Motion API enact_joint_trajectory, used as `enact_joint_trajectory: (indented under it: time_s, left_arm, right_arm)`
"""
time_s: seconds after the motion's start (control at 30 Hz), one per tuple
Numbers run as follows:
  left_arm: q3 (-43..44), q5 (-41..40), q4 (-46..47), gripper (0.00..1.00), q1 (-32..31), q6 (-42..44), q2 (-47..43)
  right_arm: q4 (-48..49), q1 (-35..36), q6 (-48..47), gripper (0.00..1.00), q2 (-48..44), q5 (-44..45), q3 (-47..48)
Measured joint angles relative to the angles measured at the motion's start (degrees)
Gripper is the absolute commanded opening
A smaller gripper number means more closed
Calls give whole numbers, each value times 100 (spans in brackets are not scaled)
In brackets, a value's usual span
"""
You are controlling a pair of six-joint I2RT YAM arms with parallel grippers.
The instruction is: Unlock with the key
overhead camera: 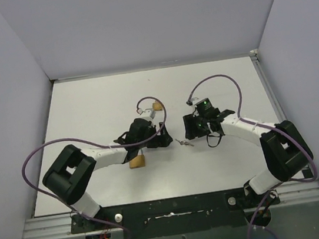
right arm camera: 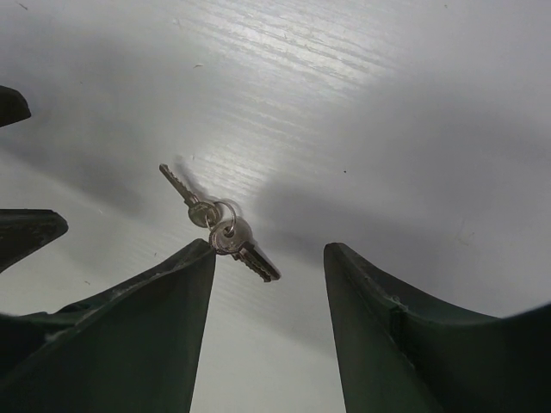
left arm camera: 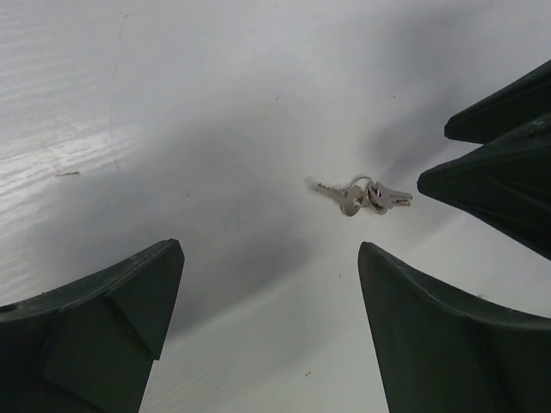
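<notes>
Two small silver keys on a ring [overhead camera: 183, 143] lie flat on the white table between my two grippers. In the left wrist view the keys [left arm camera: 362, 196] lie ahead and to the right of my open, empty left gripper [left arm camera: 269, 249]. In the right wrist view the keys [right arm camera: 219, 224] lie just off my left fingertip [right arm camera: 202, 258], and my right gripper [right arm camera: 270, 248] is open and empty. From above, the left gripper [overhead camera: 163, 138] and the right gripper [overhead camera: 192, 129] face each other across the keys. A brass-coloured block [overhead camera: 137, 160] beside the left arm may be the padlock; I cannot tell.
Another small tan piece [overhead camera: 157, 105] sits behind the left wrist by the purple cable. The right gripper's dark fingers [left arm camera: 499, 172] show at the right of the left wrist view. Grey walls enclose the table [overhead camera: 86, 106] on three sides.
</notes>
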Motion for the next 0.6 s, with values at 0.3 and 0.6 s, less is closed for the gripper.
enact_joint_trajectory:
  time_s: [0.3,0.6]
  left_arm:
    - [387,-15,369,81,-262,-188,505]
    - [273,-345,341,81,-304,-264,240]
  right_arm:
    - [-103,61,-149,51,0,-28,-9]
    - [-118,496,-332,52,256,-4,76]
